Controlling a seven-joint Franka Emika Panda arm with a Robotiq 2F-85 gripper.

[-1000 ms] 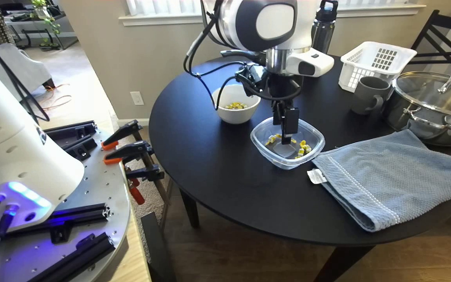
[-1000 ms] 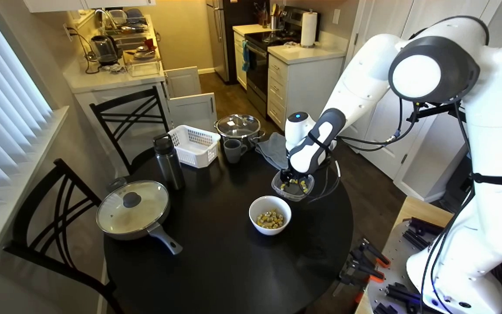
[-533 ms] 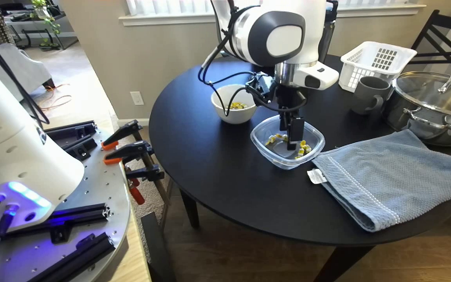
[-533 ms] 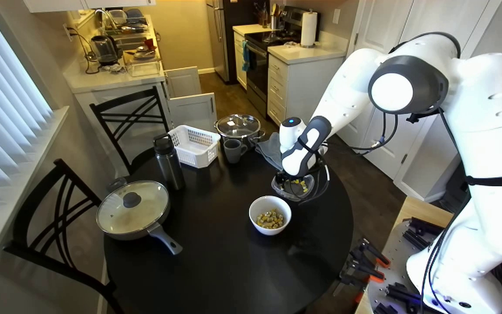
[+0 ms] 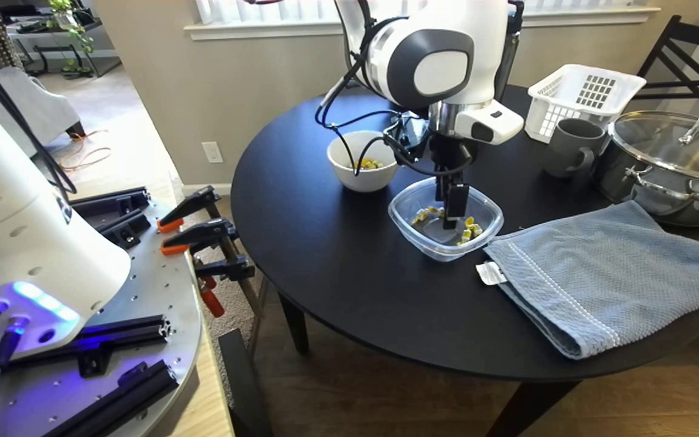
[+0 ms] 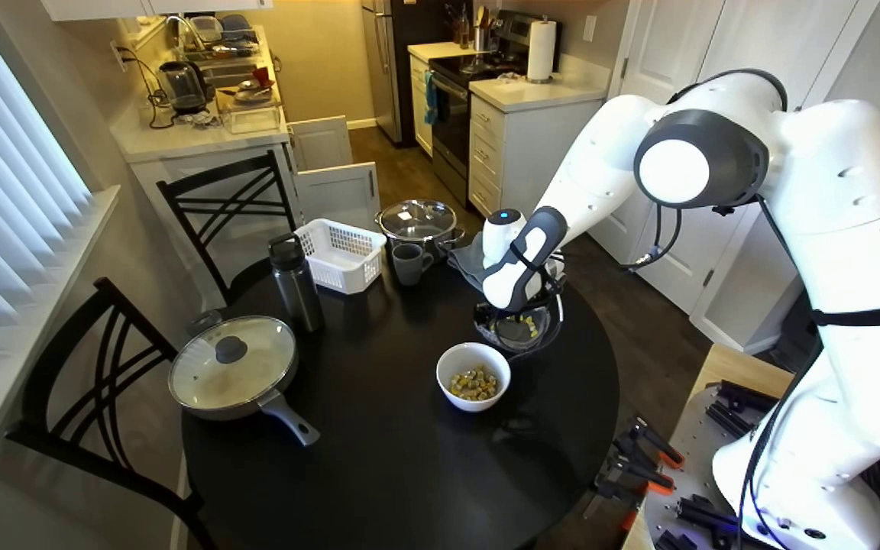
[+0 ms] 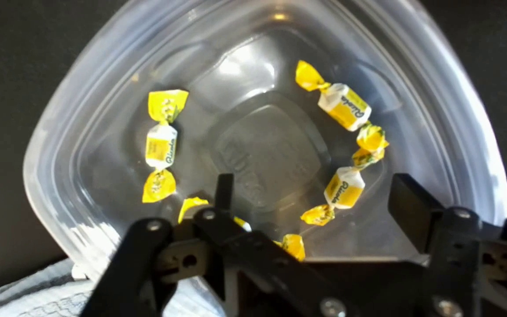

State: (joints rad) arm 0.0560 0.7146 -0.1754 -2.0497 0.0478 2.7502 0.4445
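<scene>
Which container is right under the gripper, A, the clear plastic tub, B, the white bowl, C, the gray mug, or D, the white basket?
A: in the wrist view the open gripper stands with its fingers spread inside the outline of the clear plastic tub, above the yellow-wrapped candies.

Ricola candies (image 7: 161, 146) in yellow and white twist wrappers lie scattered around the bottom of a clear, upright plastic tub (image 7: 271, 152). Two meet at their twisted ends; others are partly hidden, their number uncertain.
</scene>
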